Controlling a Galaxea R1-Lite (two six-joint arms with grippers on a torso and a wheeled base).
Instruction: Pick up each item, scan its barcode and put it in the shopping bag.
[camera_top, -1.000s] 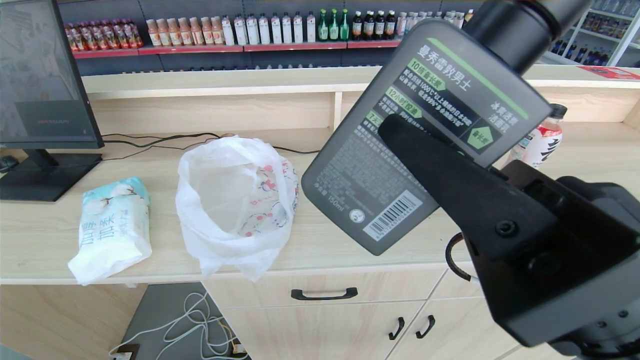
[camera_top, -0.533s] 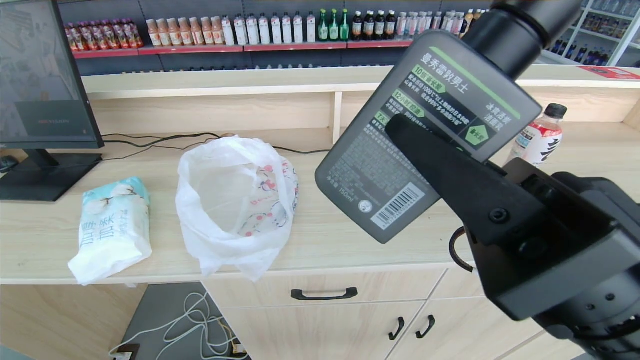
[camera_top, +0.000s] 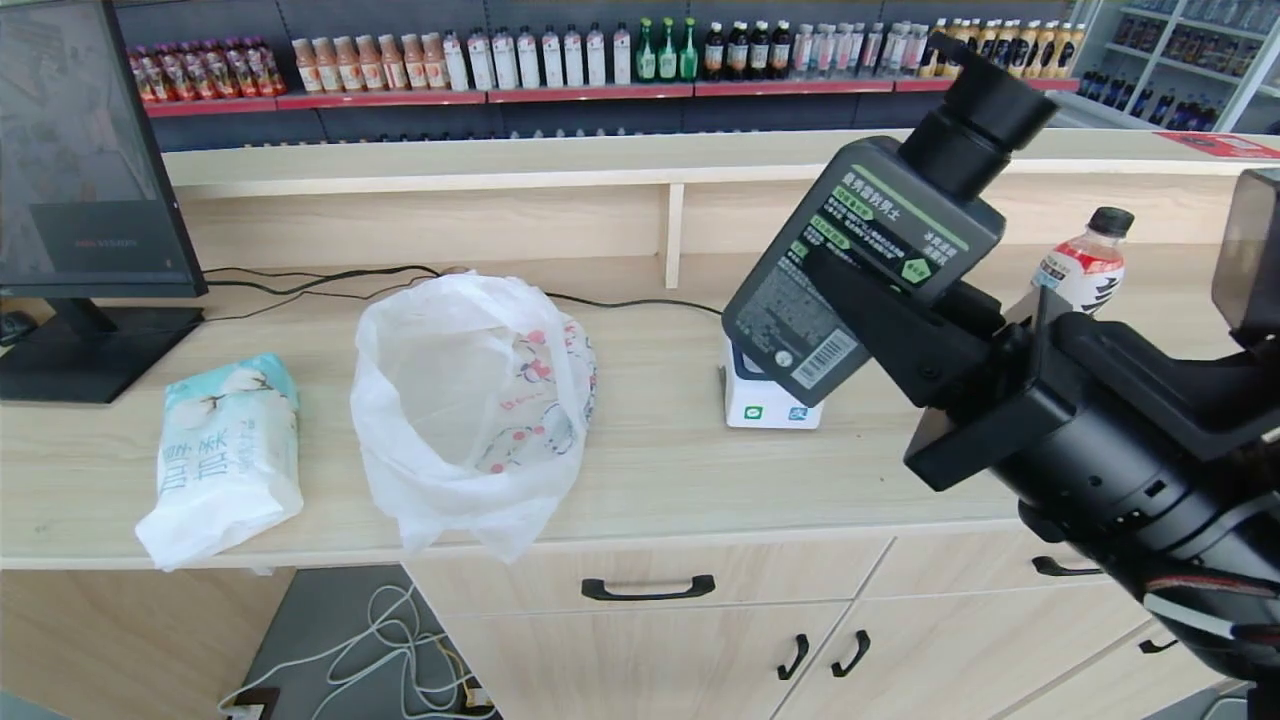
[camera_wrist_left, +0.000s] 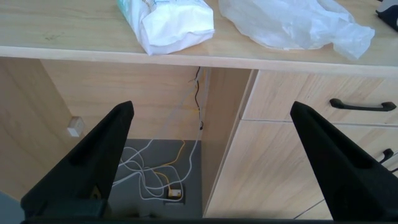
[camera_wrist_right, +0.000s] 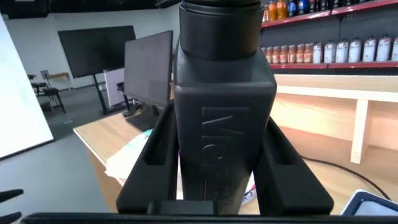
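Note:
My right gripper (camera_top: 880, 300) is shut on a dark grey bottle (camera_top: 850, 270) with a black cap, held tilted above the counter, its barcode label facing the head camera. Just below and behind the bottle stands a small white scanner (camera_top: 765, 400). In the right wrist view the same dark grey bottle (camera_wrist_right: 224, 118) stands clamped between my fingers (camera_wrist_right: 152, 162). A white plastic shopping bag (camera_top: 470, 400) lies open at the counter's middle. A soft tissue pack (camera_top: 225, 455) lies at its left. My left gripper (camera_wrist_left: 211, 168) is open, below the counter's front edge.
A drink bottle (camera_top: 1085, 270) with a black cap stands on the counter at the back right. A monitor (camera_top: 85, 190) stands at the far left. Cables run along the counter's back. Drawers (camera_top: 650, 587) sit under the counter (camera_top: 650, 470). Shelves of bottles line the back wall.
My right gripper has carried the dark bottle away from the head camera, down and to the right towards the white scanner, which has come into sight beneath it.

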